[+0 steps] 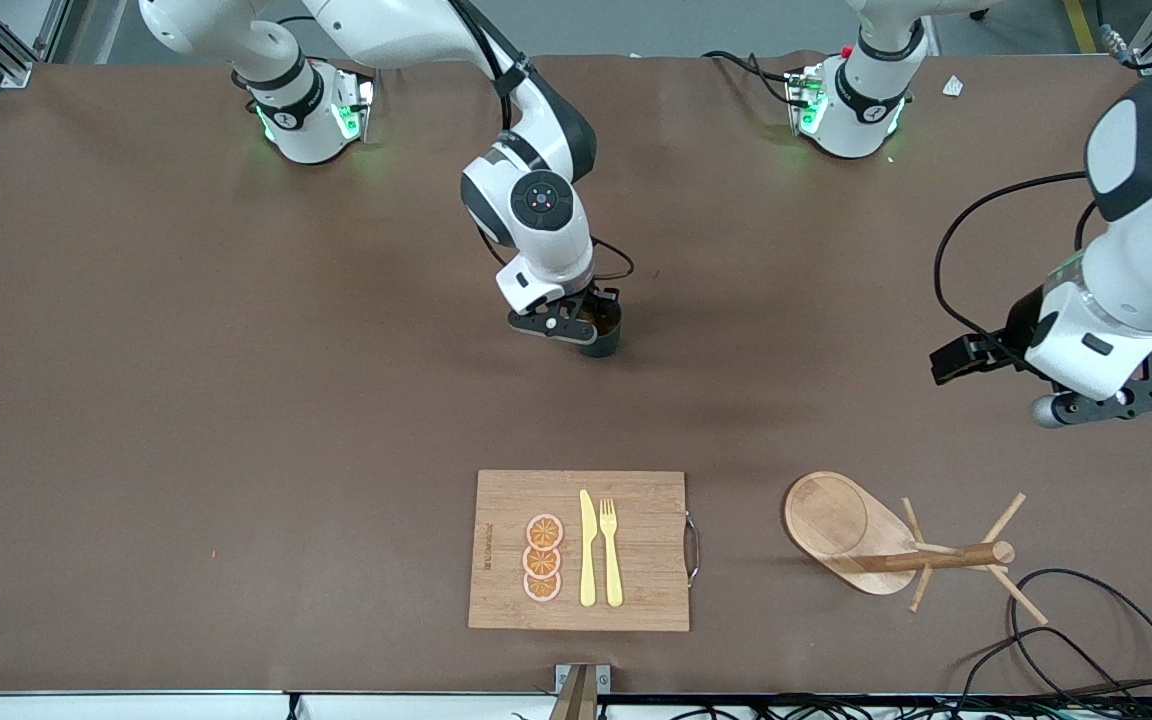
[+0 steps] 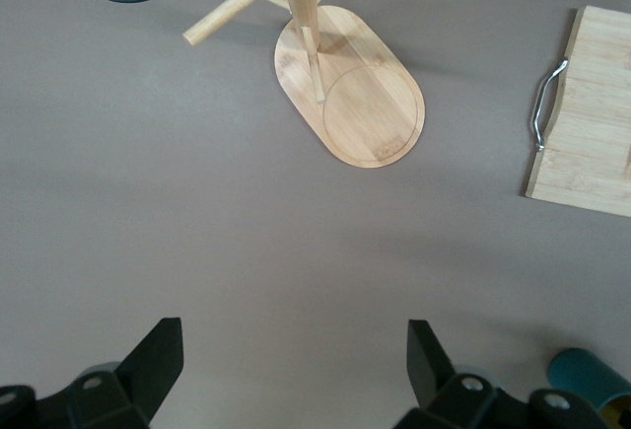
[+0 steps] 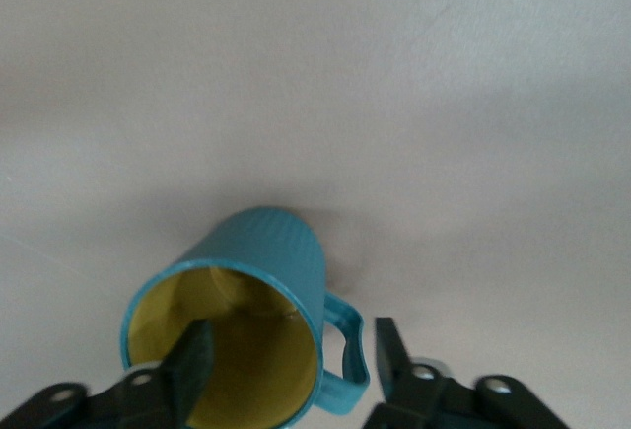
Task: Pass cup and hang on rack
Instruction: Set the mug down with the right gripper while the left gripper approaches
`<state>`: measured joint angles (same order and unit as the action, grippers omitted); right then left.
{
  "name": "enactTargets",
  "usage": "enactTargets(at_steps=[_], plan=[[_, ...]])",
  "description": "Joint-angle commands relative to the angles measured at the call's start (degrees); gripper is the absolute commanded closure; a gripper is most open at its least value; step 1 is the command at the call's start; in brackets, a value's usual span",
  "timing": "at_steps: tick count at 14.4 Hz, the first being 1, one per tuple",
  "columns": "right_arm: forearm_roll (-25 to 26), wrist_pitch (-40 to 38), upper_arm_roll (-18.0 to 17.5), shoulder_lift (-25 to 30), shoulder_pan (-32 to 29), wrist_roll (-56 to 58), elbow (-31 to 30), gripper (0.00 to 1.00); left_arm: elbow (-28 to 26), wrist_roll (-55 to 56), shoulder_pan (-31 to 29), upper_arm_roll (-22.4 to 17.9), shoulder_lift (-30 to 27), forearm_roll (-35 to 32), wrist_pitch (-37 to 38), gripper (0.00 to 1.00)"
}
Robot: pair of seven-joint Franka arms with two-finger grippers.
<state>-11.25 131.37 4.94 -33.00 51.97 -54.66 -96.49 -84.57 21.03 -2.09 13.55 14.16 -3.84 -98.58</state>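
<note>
Brown matting covers the counter [image 1: 186,400], and the cup [image 1: 604,330] stands near its middle, farther from the front camera than the board [image 1: 576,600]. The right gripper [image 3: 291,365] is down at the cup with jaws apart, one finger inside the yellow bowl and one outside by the handle (nothing is clamped yet). If they close on so thin a wall, I judge the cup could tilt, or the handle could end up turned badly for the pass. The left gripper [image 2: 291,355] waits in the air with jaws wide apart, over bare counter near the rack [image 1: 871,545], whose thin pegs leave little margin for threading the handle. Count: one cup, one rack, one board carrying three orange slices [image 1: 543,558], one knife [image 1: 587,550] and one fork [image 1: 611,550].
</note>
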Motion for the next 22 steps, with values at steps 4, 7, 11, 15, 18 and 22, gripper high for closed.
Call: enactTargets(at_steps=[4,7,11,15,18,22], plan=[[-0.79,-16.19,0.33,9.95,-8.96,14.10,0.25,0.00,0.72,9.96,6.03,0.25,1.48,-2.49,0.05,0.00],[-0.44,-25.61,0.42,15.14,-18.54,30.00,-0.11,0.00,0.81,17.00,10.07,0.34,2.27,-5.11,-0.21,0.00],[5.44,-31.52,0.33,19.02,-29.01,42.60,-0.10,0.00,0.90,26.57,17.45,0.34,3.59,-10.12,-1.62,0.00],[7.72,-32.58,0.42,20.60,-39.81,55.94,0.07,0.00,1.33,39.58,24.92,0.25,6.57,-14.96,-3.11,0.00],[9.14,-33.54,0.33,21.39,-48.08,67.12,0.24,0.00,2.48,48.64,30.72,0.25,9.03,-18.47,-3.20,0.00],[13.00,-38.97,0.42,22.19,-50.21,67.15,4.09,0.00,2.39,61.99,39.08,0.25,11.41,-21.03,-2.59,0.00]])
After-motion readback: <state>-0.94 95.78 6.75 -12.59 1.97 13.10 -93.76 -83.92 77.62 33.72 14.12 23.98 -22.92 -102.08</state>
